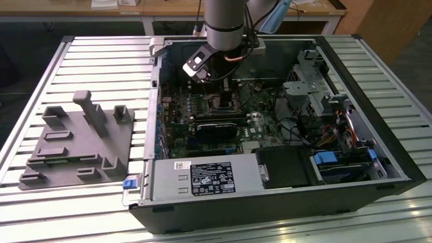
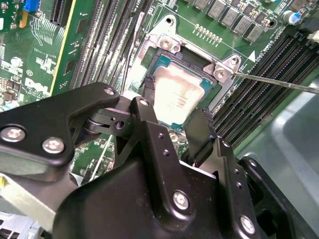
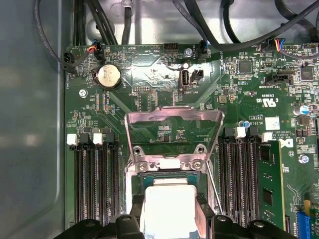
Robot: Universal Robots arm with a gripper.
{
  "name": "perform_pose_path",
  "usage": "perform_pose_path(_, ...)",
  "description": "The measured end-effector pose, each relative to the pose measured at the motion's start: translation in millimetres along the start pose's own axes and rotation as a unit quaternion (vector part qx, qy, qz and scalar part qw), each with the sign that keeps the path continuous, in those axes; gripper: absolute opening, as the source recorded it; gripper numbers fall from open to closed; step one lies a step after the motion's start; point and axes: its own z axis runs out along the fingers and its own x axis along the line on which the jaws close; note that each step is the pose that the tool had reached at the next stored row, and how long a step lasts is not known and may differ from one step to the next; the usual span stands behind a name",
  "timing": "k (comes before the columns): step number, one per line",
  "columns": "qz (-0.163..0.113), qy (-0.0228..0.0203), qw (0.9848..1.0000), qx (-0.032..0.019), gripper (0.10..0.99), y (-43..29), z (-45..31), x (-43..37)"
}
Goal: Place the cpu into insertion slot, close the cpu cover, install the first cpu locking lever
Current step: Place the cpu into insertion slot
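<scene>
Black two-finger tool (image 2: 173, 102) straddles pale silvery square cpu (image 2: 174, 89) over dark square insertion slot (image 2: 172, 57); silvery metal cpu cover frame (image 3: 172, 117) stands raised. Seating probably wants chip level, corners matched.

— What's in the middle of the frame?
— A silvery metal cover (image 3: 172, 119), swung open, with the green board (image 3: 149, 64) showing through its cut-out.
— And the chip?
— The pale square chip (image 3: 168, 196) sits at the dark socket (image 3: 149, 178), just beside the cover's hinge. I can't tell whether it is fully seated. The gripper (image 3: 168, 214) has its black fingers (image 3: 131, 220) open beside two opposite edges of it.
— What's around them?
— Black memory slots (image 3: 94, 174) flank the socket on both sides. A round coin battery (image 3: 108, 76) lies beyond the cover, near black cables (image 3: 199, 20).
</scene>
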Motion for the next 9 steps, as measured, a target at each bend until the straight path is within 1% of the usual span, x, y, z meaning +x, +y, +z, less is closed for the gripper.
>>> perform_pose_path(4, 0.000, 0.0000, 1.0000, 0.0000, 0.510, 0.0, -0.4, 0.0)
perform_pose_path(6, 0.000, 0.0000, 1.0000, 0.0000, 0.384, 0.0, -0.5, 0.0)
perform_pose_path(7, 0.000, 0.0000, 1.0000, 0.0000, 0.384, 0.0, -0.6, 0.0)
perform_pose_path(9, 0.000, 0.0000, 1.0000, 0.0000, 0.271, 0.1, -0.8, 0.0)
